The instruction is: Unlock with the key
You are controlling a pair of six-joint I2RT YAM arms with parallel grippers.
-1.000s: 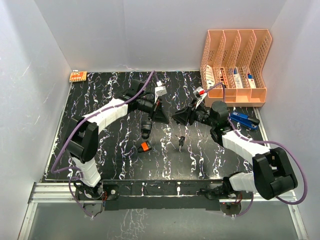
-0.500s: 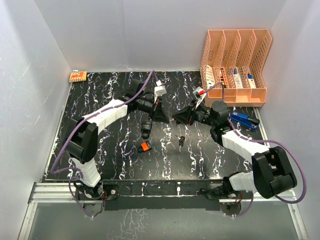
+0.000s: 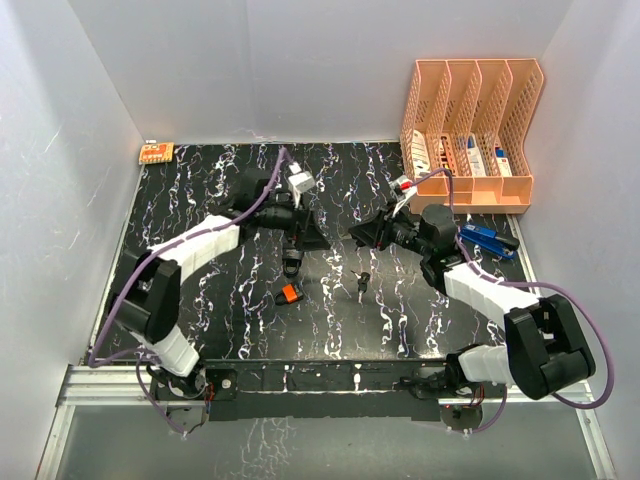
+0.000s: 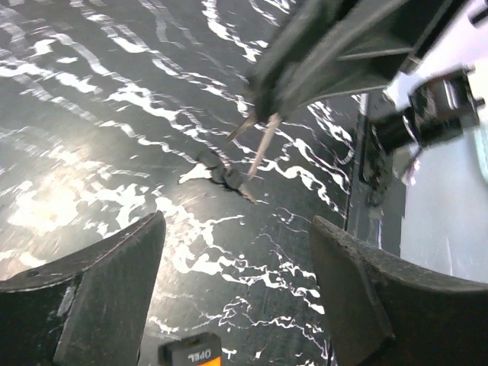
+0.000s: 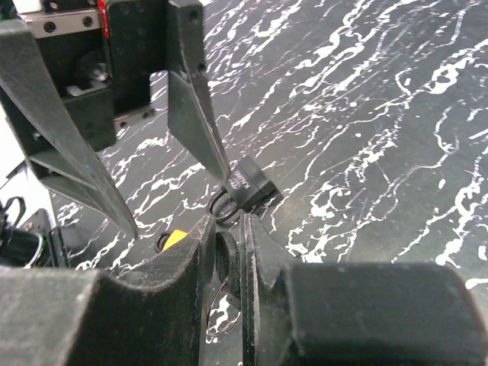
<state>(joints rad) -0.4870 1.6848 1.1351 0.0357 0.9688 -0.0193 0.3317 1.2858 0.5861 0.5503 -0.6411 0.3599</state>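
Right end effector (image 5: 227,229) is pinched tight on the key (image 5: 226,261). You only see its thin metal blade sticking out from between the fingers, over the middle of the desk (image 3: 200,190). Left end effector (image 4: 236,252) is spread wide, nothing in it, facing the right one. The padlock (image 3: 291,262) lies just toward the near edge from it, with a small orange thing (image 3: 289,293) nearer that edge.

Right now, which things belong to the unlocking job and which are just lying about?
Job: padlock; key, pinched in the right end effector; left end effector, open near the padlock.

Lying about: orange-and-black tag; loose keys; blue tool; peach file organiser; small orange block at the far-left corner.
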